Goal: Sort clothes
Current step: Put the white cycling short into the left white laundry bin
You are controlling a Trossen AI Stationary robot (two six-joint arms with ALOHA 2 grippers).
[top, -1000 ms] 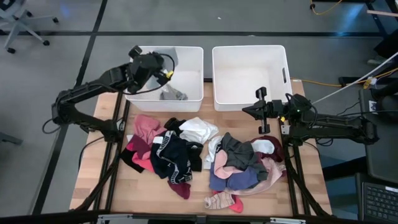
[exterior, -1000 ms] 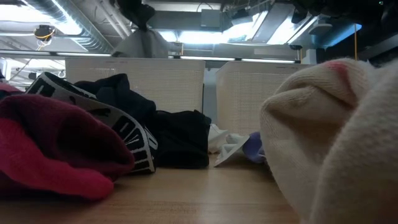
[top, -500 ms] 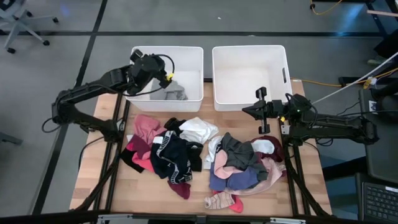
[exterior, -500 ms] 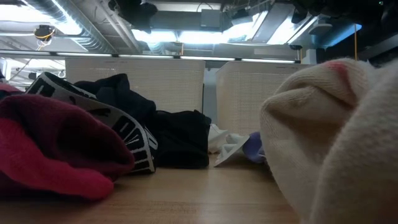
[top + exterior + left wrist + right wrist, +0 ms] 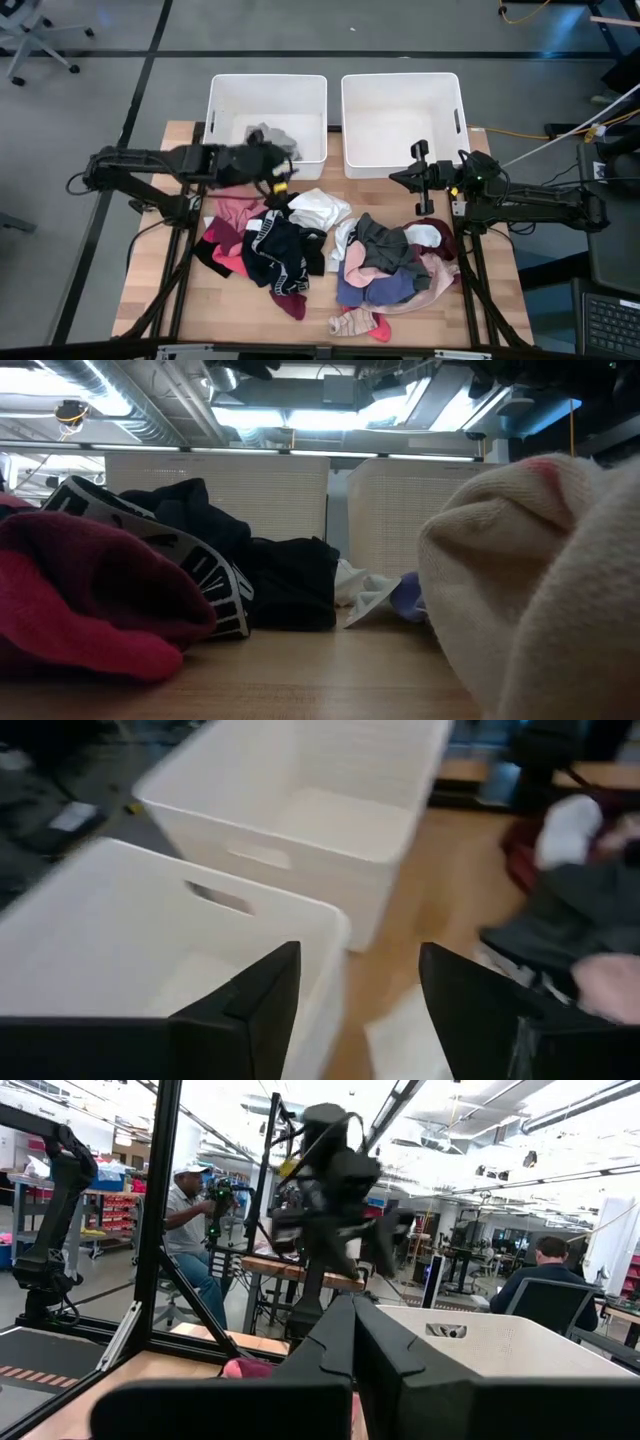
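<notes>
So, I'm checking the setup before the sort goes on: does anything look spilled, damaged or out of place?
Nothing stands out. The unsorted clothes lie heaped on the table, none over its edge; one grey garment is in the left bin, and the right bin holds nothing.

You're looking at a grey floor (image 5: 90, 100) around the wooden table (image 5: 500, 300), an office chair (image 5: 30, 35) far off, bright ceiling lights (image 5: 300, 418), and two people (image 5: 190, 1210) at workbenches (image 5: 290, 1270).
</notes>
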